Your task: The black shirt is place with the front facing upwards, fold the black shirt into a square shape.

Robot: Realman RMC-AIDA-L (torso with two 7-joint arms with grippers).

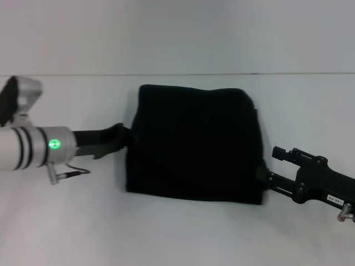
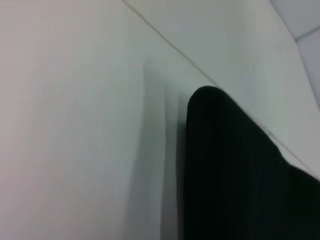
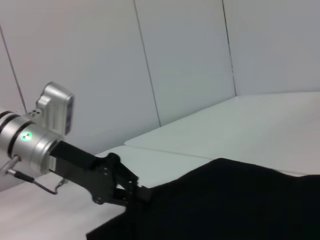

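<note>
The black shirt [image 1: 194, 144] lies on the white table [image 1: 177, 233] as a roughly square folded block; no lettering or neck label shows. My left gripper [image 1: 127, 138] is at the middle of the shirt's left edge, touching the cloth. It also shows in the right wrist view [image 3: 140, 192] at the shirt's edge [image 3: 240, 200]. My right gripper [image 1: 262, 177] is at the shirt's near right corner, its tip against or under the cloth. The left wrist view shows only a rounded corner of the shirt [image 2: 235, 175] on the table.
A seam in the tabletop runs just behind the shirt. Bare tabletop surrounds the shirt on all sides. A thin cable [image 1: 72, 173] hangs under my left wrist.
</note>
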